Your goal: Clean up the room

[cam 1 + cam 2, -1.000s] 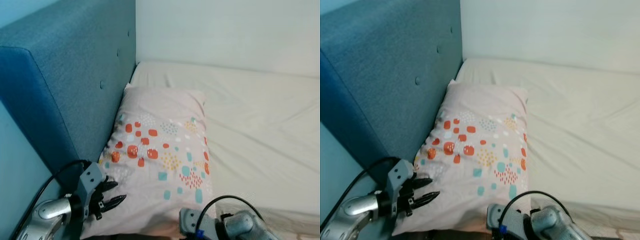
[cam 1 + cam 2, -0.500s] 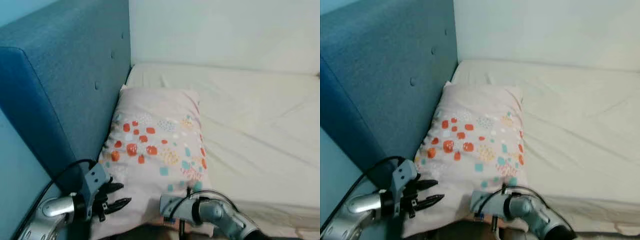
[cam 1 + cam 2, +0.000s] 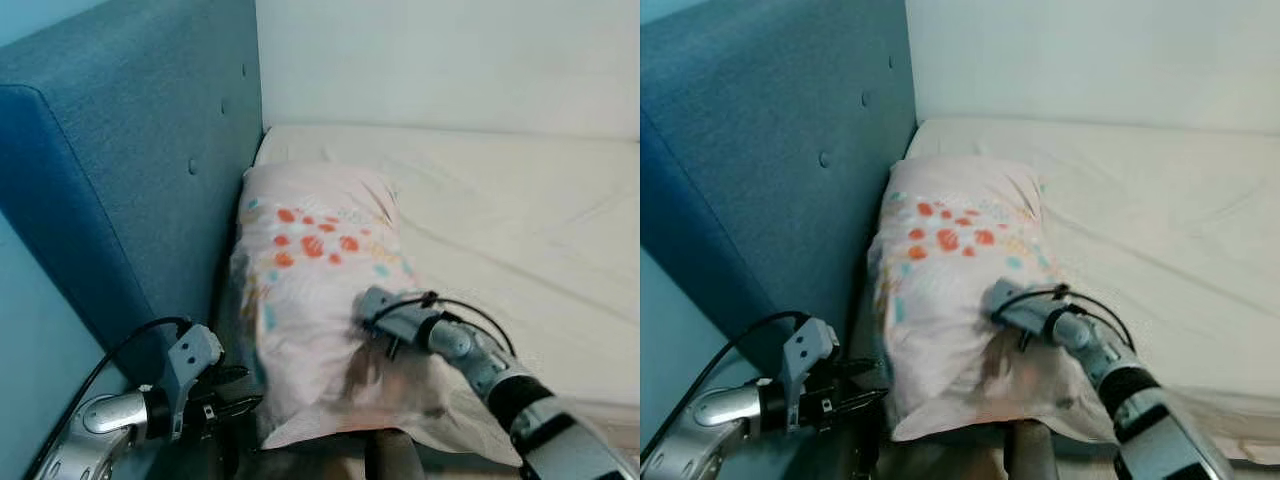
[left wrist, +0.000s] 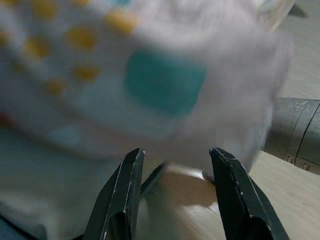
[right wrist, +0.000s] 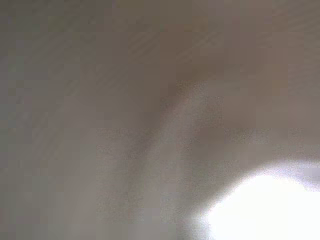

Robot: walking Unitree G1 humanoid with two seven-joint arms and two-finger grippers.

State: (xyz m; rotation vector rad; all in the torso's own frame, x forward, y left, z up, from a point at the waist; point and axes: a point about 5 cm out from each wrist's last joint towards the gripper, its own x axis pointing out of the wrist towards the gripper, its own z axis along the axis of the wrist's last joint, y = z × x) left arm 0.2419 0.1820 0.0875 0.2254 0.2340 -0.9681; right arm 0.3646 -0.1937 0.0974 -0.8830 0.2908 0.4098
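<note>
My right end effector (image 3: 372,312) presses into the soft, light pillow (image 3: 320,290), grip unclear; left end effector (image 4: 175,172) gapes beneath its corner.

silver arms (image 3: 100,415), black cables, black fingers (image 4: 125,192).

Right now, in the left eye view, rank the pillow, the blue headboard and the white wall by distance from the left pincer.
1. Pillow: just right of the left pincer, its near corner alongside.
2. Blue headboard: rising behind and above.
3. White wall: beyond the bed's far end.
</note>
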